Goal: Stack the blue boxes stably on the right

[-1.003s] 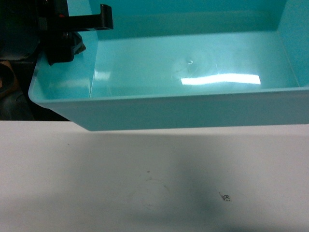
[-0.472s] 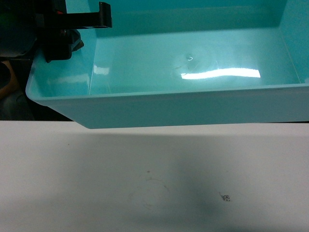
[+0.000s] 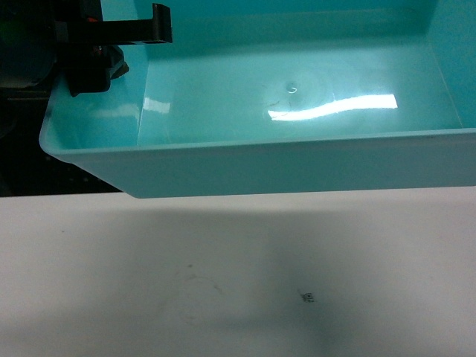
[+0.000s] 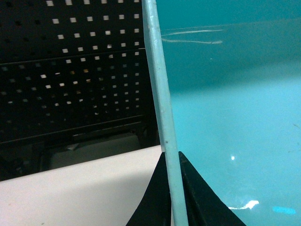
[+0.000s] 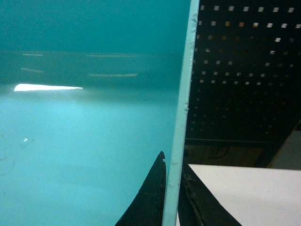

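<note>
**Head view: tub held at both ends above the table**

Head view shows one light turquoise blue box (image 3: 297, 97) lifted above the white table (image 3: 223, 282), its long axis running left to right. The left tool (image 4: 172, 188) pinches the left end wall, the right tool (image 5: 171, 188) the right end wall, each narrowed onto a thin rim, so neither arm is nearer. The tub looks empty, smooth-walled and glossy inside. No stack on the right is visible.

White table (image 3: 111, 297), faint scuffs, small dark mark (image 3: 306, 297) (perhaps a sticker)
</note>
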`<state>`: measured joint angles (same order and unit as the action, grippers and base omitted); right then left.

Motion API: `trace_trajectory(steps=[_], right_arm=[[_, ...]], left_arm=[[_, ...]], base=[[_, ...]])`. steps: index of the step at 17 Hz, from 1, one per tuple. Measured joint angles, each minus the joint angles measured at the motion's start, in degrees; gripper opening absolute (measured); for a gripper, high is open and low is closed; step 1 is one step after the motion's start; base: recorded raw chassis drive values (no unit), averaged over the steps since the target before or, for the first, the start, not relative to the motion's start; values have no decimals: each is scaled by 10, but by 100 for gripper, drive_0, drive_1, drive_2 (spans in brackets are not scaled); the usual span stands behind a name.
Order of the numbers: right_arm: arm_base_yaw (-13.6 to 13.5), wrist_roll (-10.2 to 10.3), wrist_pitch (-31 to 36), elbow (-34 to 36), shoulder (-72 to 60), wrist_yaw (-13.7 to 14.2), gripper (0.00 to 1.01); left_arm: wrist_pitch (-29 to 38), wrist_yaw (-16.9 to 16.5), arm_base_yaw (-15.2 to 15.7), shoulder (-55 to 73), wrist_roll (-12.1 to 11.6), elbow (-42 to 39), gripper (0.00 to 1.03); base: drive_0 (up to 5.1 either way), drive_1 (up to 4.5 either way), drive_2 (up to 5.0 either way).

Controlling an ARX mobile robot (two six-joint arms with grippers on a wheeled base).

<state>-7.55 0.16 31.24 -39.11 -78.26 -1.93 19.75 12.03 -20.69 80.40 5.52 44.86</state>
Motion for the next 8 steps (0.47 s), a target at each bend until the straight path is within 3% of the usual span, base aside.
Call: trace_trajectory(steps=[8], right_arm=[[0,0,0,0,0,0,7]], left_arm=[[0,0,-1,0,0,0,2]], base=[[-169,-169,-169]])
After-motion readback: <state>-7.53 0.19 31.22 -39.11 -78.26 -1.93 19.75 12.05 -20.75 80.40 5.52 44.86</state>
